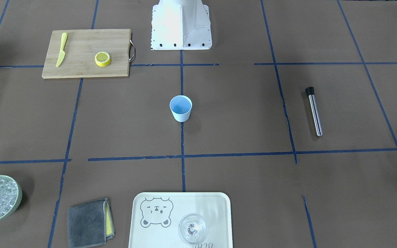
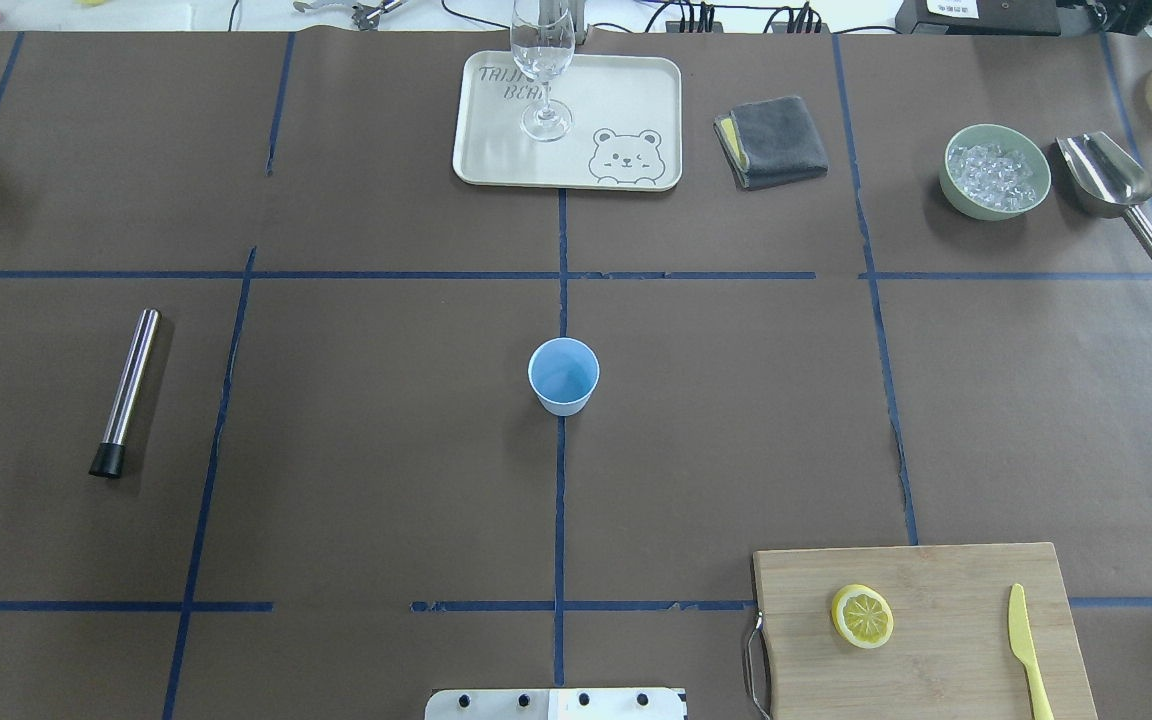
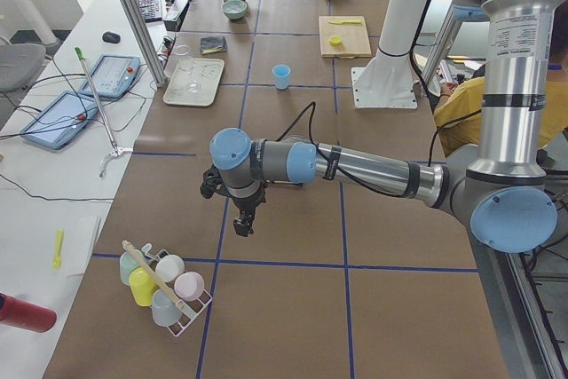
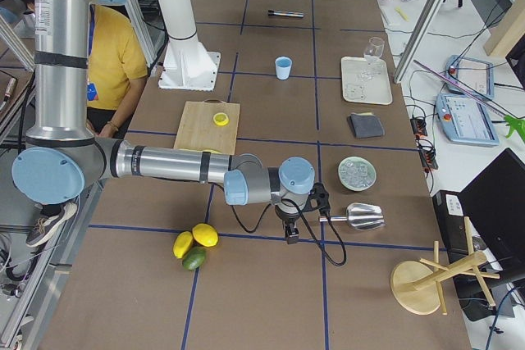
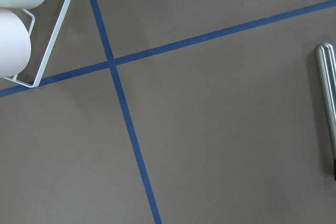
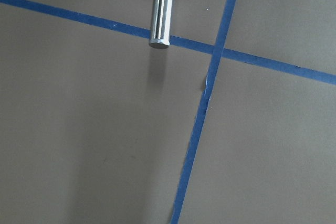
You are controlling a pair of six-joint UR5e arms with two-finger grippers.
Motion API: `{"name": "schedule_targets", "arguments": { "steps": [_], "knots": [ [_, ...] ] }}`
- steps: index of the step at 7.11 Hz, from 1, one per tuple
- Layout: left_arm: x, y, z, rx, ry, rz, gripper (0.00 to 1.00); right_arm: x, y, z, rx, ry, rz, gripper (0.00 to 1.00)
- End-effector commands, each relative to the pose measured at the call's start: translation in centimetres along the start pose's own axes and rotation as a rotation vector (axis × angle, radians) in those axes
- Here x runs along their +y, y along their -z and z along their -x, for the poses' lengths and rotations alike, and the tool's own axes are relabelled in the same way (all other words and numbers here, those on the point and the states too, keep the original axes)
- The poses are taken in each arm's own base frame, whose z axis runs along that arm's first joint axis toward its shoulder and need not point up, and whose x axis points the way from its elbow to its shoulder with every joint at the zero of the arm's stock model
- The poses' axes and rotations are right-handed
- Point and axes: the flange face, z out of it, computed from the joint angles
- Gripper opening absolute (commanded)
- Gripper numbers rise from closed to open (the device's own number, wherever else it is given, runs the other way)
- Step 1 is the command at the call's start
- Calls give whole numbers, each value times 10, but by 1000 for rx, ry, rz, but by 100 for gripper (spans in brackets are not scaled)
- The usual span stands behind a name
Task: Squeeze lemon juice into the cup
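First step, by my judgement: fetch the thin round yellow lemon slice, lying on the wooden cutting board near right, well apart from the small light-blue tapered cup mid-table. The left gripper and right gripper both stand wide open. Next: bring the right gripper over the slice.

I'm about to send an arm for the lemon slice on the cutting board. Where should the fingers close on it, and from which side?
The lemon lies flat, cut face up, on the cutting board, so only its rind rim offers a hold. Probably best to come straight down from above and pinch across the rim on opposite sides. The yellow knife lies well apart.
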Motion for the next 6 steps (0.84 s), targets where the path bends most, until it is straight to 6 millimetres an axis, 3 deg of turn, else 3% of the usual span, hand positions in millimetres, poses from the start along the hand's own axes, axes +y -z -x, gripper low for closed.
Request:
{"name": "schedule_targets", "arguments": {
  "steps": [1,3,4,6],
  "knots": [
    [-4,4,-5,-4,-35,-21,100,0,0,10,-65,16,-12,100],
    [-6,4,-6,3,-54,-40,100,10,-14,34,-76,124,-40,100],
    [-7,1,-6,3,-57,-38,100,14,-13,50,-86,95,-68,100],
    [-8,3,-10,1,-83,-59,100,9,-35,125,-158,15,-79,100]
  ]
}}
